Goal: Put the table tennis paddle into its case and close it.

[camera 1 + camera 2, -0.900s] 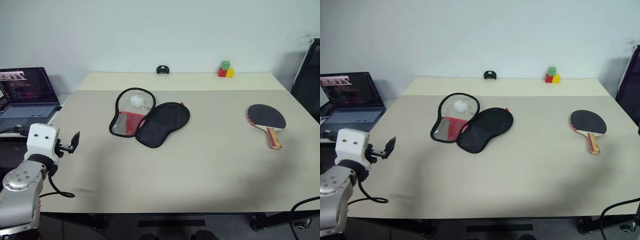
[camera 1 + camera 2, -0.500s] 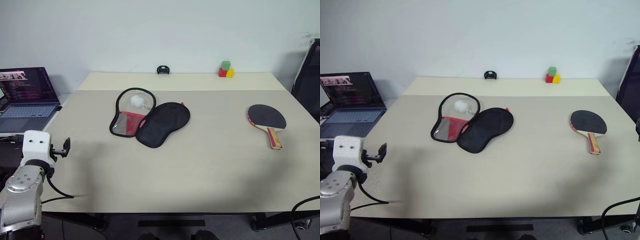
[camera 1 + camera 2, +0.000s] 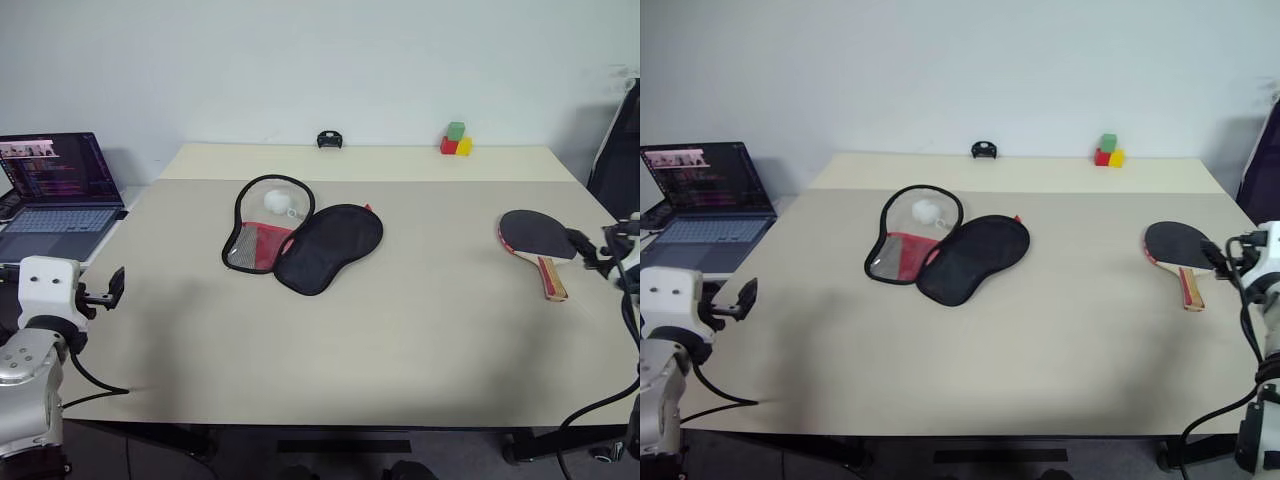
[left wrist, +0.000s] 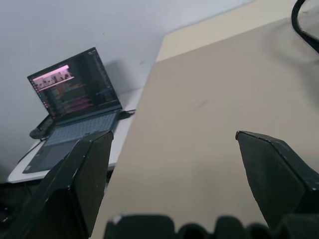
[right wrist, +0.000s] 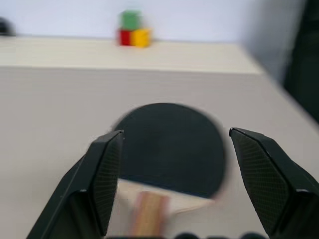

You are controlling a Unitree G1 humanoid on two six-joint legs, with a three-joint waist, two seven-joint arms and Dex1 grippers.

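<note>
Left hand (image 3: 112, 284) has drawn back to the worktop's (image 3: 400, 330) left edge, fingers wide, empty. Right hand (image 3: 1223, 258) has come in at the right edge, open, empty, partly cut off. Paddle (image 3: 535, 236) lies just before it, blurred in wrist view. Case (image 3: 300, 238) open mid-worktop, bare surface between.

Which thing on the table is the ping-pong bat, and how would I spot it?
Start at the big beige table and go to its right side, far from the open black fabric case in the middle. There lies the flat round paddle with a black rubber face, red rim and short wooden handle. Unlike the floppy case, it is stiff and has a striped handle.
</note>
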